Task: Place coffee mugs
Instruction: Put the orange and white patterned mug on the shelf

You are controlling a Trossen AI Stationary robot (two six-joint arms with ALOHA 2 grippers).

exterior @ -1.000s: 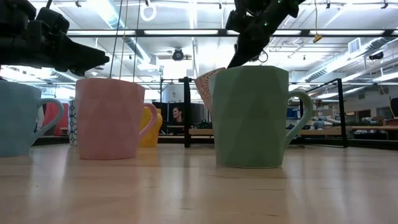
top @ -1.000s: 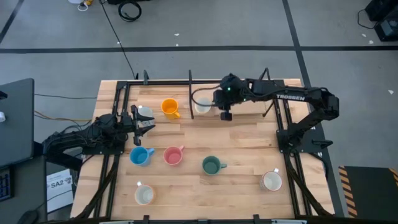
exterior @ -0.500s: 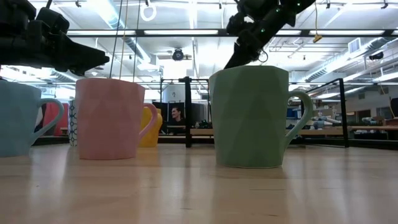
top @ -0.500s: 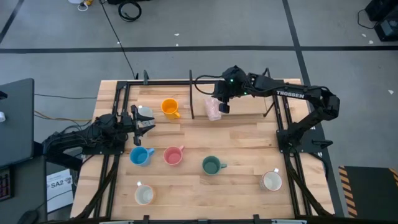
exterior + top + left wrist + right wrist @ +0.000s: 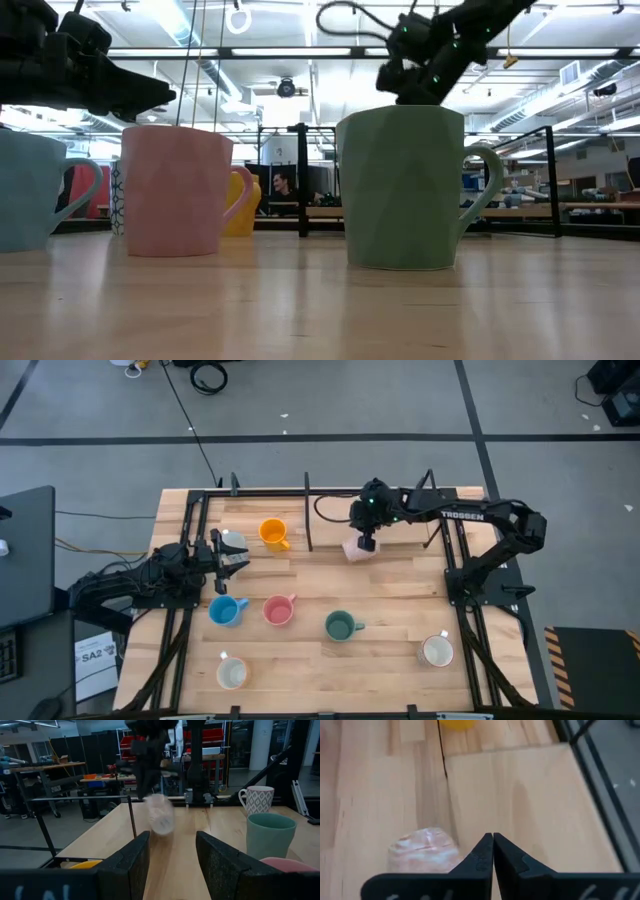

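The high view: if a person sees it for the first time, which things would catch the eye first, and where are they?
Probably the right gripper, reaching over the far middle of the table with its fingers shut, and the pale patterned mug right beside it, blurred. Next comes the colourful row nearer the front: light blue mug, pink mug and teal-green mug, plus the orange mug farther back.
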